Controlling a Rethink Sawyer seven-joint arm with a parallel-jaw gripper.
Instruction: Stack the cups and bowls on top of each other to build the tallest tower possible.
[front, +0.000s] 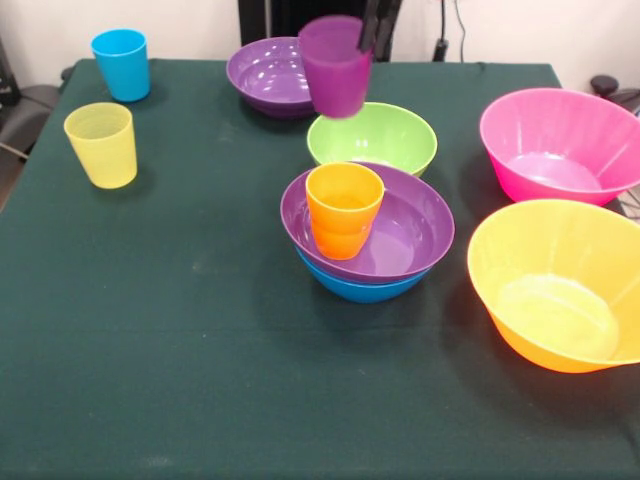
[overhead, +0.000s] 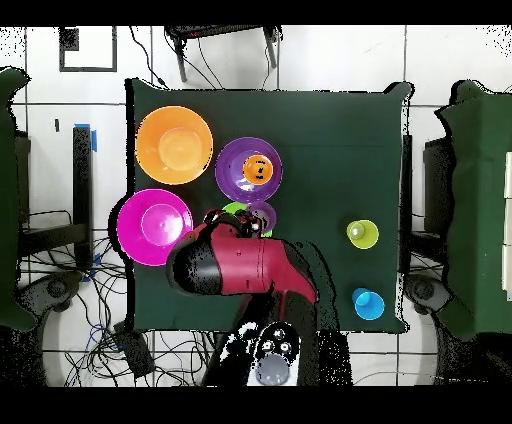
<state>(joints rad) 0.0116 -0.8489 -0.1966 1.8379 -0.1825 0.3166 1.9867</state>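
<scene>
My pincer (front: 362, 40) grips the purple cup (front: 335, 65); I should centre it over the orange cup (front: 344, 208) before lowering.

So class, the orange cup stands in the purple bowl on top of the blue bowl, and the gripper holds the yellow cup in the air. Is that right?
Not quite. The gripper holds the purple cup in the air, as the front view shows. The yellow cup stands on the table. The rest holds: the orange cup stands in the purple bowl on the blue bowl.
</scene>
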